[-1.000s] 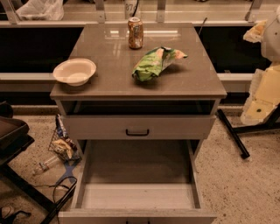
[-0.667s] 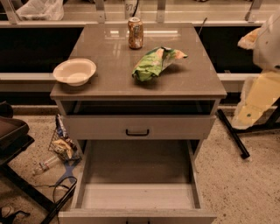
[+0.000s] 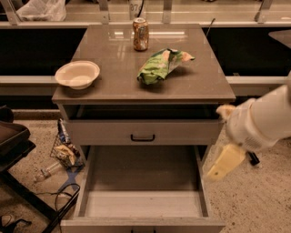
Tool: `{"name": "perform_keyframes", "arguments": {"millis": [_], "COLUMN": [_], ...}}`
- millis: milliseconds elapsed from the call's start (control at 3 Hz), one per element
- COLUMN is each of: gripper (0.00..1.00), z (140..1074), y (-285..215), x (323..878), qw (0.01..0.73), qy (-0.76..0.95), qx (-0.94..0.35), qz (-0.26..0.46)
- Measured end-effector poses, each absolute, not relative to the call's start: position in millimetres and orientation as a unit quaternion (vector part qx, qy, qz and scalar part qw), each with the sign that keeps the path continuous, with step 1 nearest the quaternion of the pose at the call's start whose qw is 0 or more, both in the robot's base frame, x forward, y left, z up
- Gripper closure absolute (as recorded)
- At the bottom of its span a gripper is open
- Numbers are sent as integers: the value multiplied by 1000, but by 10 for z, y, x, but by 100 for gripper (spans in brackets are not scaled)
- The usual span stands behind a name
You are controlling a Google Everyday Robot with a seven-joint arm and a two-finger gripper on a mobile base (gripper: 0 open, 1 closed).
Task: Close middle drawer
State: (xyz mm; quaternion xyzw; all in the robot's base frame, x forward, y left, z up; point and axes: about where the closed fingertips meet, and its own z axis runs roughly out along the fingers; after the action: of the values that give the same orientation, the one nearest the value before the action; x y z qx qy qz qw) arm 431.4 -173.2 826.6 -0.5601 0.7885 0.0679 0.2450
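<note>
A speckled pale floor [image 3: 254, 200] fills the lower corners of the frame. At centre stands a cabinet whose glossy brown tabletop [image 3: 113, 82] carries a streak of reflected light near its far edge. Behind it a pale ledge [image 3: 27, 81] runs across the frame below a dark recess, with metal uprights [image 3: 167, 10] along the top. A dark seat [image 3: 13, 141] sits at the left edge, with black cables [image 3: 63, 207] on the floor beneath it. The gripper [image 3: 229, 141] is at the right, beside the cabinet.

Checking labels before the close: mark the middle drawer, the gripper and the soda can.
middle drawer [image 3: 143, 204], camera view, bare floor of the pulled-out drawer.
gripper [image 3: 219, 142], camera view, midway between its open fingertips, right of the drawer.
soda can [image 3: 140, 34], camera view, middle of its side.
</note>
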Motion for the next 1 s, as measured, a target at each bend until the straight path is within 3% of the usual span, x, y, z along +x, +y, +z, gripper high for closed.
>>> {"name": "perform_keyframes", "arguments": {"millis": [1000], "gripper": [0], "z": [6554], "y": [-1286], "x": [4069], "qw": [300], "qy": [790], "qx": [-514], "qz": [149]}}
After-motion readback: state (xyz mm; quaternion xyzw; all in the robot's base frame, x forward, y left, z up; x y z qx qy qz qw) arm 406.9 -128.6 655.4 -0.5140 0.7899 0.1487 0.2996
